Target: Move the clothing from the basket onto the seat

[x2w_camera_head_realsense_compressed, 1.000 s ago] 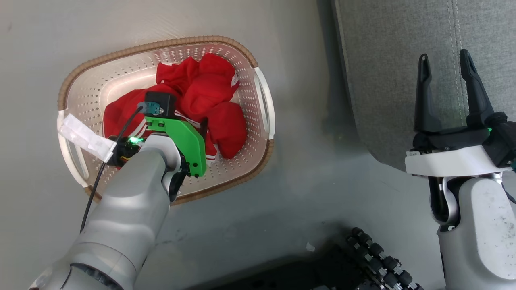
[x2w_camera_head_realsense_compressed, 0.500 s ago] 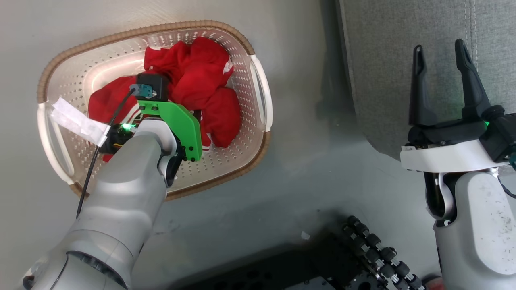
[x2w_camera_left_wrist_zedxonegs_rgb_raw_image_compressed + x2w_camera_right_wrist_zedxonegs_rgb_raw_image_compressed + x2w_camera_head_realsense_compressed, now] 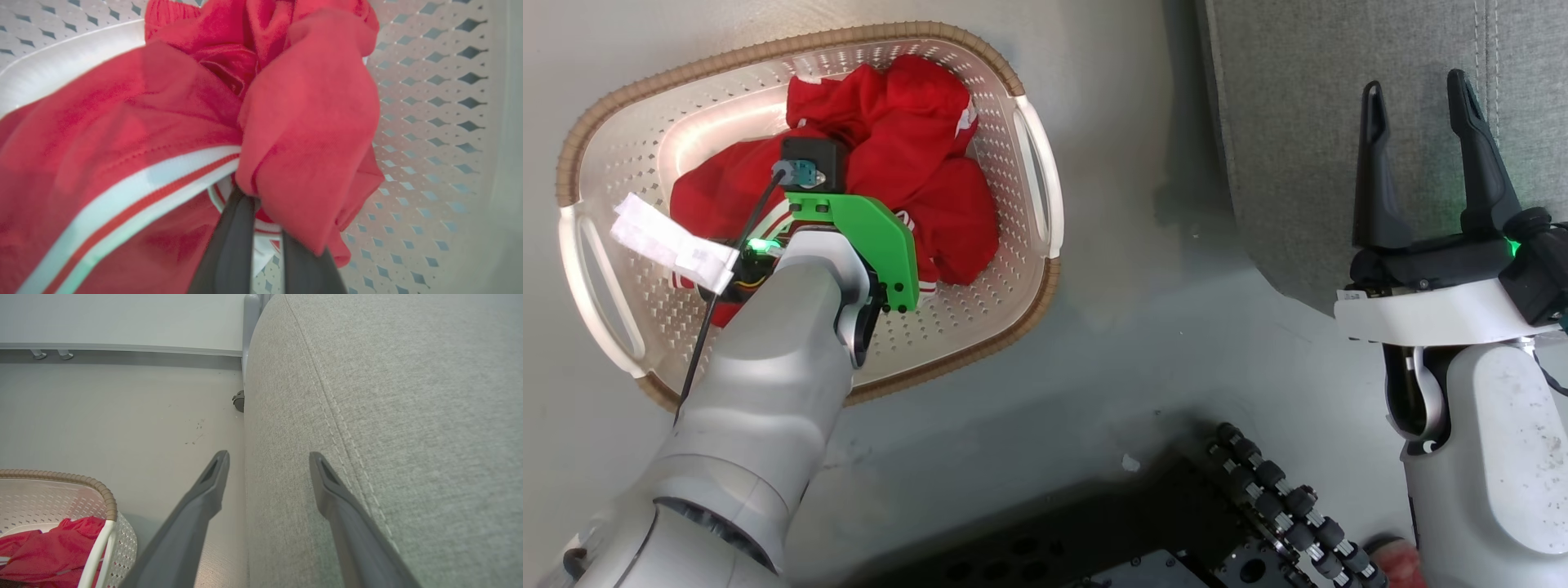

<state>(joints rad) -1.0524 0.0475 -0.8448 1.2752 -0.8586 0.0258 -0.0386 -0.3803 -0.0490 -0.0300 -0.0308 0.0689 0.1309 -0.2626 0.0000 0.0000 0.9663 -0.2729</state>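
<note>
The clothing [image 3: 915, 163], a crumpled red jersey with white stripes, lies in the cream basket [image 3: 980, 343] on the floor at the upper left of the head view. My left arm [image 3: 792, 327] reaches down into the basket, and its wrist hides the fingers there. In the left wrist view my left gripper [image 3: 261, 204] is shut on a fold of the clothing [image 3: 310, 122], its tips buried under red fabric inside the basket. My right gripper [image 3: 1415, 82] stands open and holds nothing over the edge of the grey seat [image 3: 1298, 122]. The right wrist view shows it [image 3: 269, 456] above the seat [image 3: 408, 416].
My dark base with its rollers [image 3: 1282, 506] sits at the bottom of the head view. Pale floor [image 3: 1094, 367] separates basket and seat. The right wrist view shows the basket rim [image 3: 98, 486], a caster wheel [image 3: 238, 401] and the lower edge of a white panel beyond.
The whole head picture has shifted, so the camera moved: basket and arm now sit further left and higher. My left gripper stays down in the jersey. My right gripper stays open.
</note>
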